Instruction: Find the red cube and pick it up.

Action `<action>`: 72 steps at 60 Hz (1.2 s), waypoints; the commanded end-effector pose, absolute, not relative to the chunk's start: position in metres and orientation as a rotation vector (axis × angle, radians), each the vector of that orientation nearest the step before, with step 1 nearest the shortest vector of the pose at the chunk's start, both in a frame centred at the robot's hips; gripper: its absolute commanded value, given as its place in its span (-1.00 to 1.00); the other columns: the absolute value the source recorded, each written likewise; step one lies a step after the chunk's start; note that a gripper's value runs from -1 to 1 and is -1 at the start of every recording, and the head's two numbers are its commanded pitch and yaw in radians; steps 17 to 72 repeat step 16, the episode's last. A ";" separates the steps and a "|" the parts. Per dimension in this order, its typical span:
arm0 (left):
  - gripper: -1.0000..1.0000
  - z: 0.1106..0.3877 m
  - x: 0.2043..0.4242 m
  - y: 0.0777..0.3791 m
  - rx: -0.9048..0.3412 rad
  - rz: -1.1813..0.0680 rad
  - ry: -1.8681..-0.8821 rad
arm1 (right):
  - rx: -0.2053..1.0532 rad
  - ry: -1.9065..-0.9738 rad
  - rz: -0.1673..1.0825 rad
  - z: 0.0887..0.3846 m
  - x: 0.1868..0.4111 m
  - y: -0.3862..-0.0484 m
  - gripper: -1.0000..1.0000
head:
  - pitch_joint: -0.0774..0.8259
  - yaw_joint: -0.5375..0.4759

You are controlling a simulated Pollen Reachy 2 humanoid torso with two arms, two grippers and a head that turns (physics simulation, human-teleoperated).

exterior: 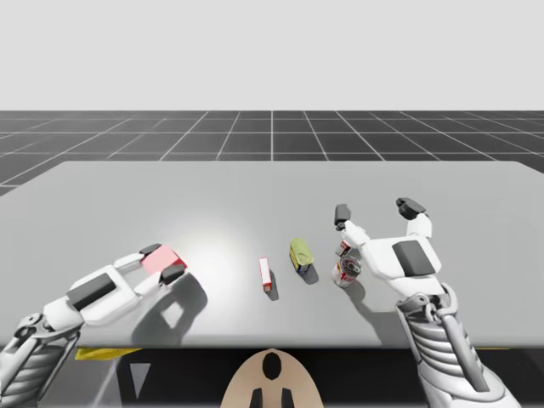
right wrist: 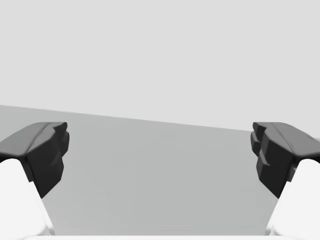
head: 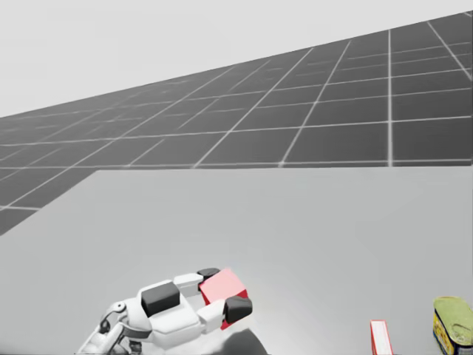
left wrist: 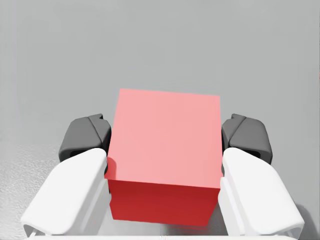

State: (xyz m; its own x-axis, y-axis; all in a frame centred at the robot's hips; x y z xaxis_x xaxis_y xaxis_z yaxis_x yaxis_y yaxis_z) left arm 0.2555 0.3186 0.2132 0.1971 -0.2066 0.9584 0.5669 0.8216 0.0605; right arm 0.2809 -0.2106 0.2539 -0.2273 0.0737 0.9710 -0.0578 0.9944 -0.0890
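A plain grey bench (exterior: 255, 195) stands on a dark gridded floor under a pale, blank sky. The red cube (left wrist: 165, 150) is at the bench's left side, inside my left pincer (exterior: 161, 262), with one dark fingertip pressed flat against each of two opposite faces. The pincer is closed on the cube about as wide as the cube itself. The cube sits square between the fingers and out at the fingertips, and its top face shows pale pink in the light. It has no long axis to line up. A shadow on the bench, offset from the hand, suggests the cube may be off the surface, though I cannot be sure. I judge the next move to be a straight lift. My right pincer (exterior: 376, 210) hovers wide open and empty, well apart from the cube, near a red-and-white can (exterior: 347, 268), a green can (exterior: 299, 253) and a slim red box (exterior: 265, 274).
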 end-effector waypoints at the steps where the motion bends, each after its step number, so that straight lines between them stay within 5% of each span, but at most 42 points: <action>1: 1.00 0.275 0.257 0.319 -0.273 -0.602 -1.397 | -0.005 -1.793 0.092 0.253 0.282 -0.209 -1.00 | -0.12 0.90; 16: 1.00 0.378 0.249 0.311 -0.174 -0.608 -1.645 | -0.028 -1.787 0.085 0.244 0.289 -0.207 -1.00 | -0.16 0.89; 72: 1.00 0.378 0.249 0.311 -0.174 -0.608 -1.645 | -0.028 -1.787 0.085 0.244 0.289 -0.207 -1.00 | -0.16 0.89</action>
